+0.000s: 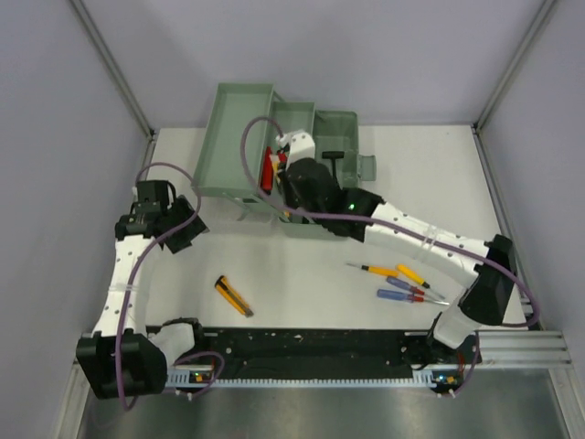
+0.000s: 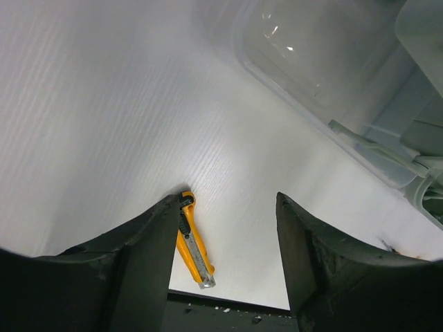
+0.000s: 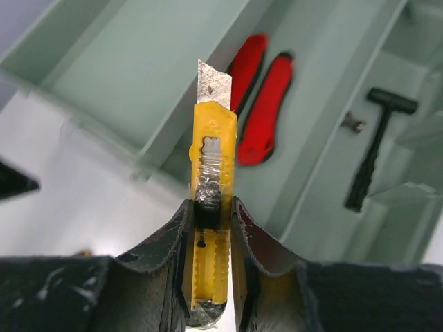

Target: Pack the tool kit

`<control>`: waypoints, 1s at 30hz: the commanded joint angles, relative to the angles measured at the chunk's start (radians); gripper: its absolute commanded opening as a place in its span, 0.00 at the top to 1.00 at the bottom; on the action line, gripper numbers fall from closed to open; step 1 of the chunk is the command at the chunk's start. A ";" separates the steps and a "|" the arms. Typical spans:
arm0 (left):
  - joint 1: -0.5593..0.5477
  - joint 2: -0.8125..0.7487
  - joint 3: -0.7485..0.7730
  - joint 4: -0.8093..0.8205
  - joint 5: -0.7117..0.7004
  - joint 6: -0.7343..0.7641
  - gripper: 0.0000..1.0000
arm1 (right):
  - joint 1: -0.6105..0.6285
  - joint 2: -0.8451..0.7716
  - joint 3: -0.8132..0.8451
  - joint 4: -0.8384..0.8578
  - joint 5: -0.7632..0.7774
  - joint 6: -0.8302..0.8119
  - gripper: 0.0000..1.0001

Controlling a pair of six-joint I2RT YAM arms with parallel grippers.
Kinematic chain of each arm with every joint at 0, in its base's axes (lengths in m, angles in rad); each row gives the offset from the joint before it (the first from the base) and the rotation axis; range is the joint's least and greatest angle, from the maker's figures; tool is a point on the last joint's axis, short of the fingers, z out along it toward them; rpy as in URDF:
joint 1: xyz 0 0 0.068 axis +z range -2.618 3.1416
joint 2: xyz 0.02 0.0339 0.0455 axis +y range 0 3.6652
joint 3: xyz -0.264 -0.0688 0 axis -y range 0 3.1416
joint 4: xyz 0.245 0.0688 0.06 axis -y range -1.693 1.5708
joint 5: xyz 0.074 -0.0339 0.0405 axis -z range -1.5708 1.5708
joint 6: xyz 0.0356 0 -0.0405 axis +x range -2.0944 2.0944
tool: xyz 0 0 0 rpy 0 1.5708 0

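Left gripper [image 2: 225, 207] spread wide, empty, over the desk [image 1: 302, 261]. The loose yellow cutter [image 2: 194, 242] is at its 5 o'clock in the top view, likely its next pick. Toolbox [image 1: 242, 128] sits open at the desk's 12 o'clock. Right gripper [image 3: 209, 207] pinches a second cutter [image 3: 213, 124], blade out, above the bin. Red tools [image 3: 263, 104] at 1 o'clock, hammer [image 3: 377, 149] at 3, with free floor between for a drop. Screwdrivers [image 1: 402, 282] unpacked at 4 o'clock, with room around them.

A matte white surface [image 1: 430, 174] with a fine ribbed grain fills the middle. Pale lavender-grey wall panels close it in at the back [image 1: 320, 46], left [image 1: 55, 137] and right [image 1: 558, 137], joined by slanting aluminium posts [image 1: 114, 69]. A slotted aluminium rail [image 1: 521, 347] runs along the near edge, with brushed metal sheet [image 1: 320, 412] below it
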 commanded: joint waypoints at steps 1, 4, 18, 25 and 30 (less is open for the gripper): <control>0.005 -0.032 0.002 -0.020 -0.004 0.031 0.38 | -0.142 0.035 0.143 0.016 -0.025 -0.024 0.87; 0.006 -0.040 -0.022 -0.017 0.030 0.039 0.38 | -0.225 0.137 0.243 0.024 -0.047 -0.032 0.87; 0.000 -0.042 -0.099 -0.032 0.093 0.043 0.39 | -0.363 0.575 0.631 0.124 -0.147 -0.089 0.85; 0.002 -0.048 -0.105 -0.041 0.090 0.034 0.37 | -0.395 0.647 0.642 0.188 -0.185 -0.101 0.82; 0.003 -0.051 -0.110 -0.043 0.105 0.028 0.36 | -0.398 0.693 0.646 0.230 -0.153 -0.126 0.80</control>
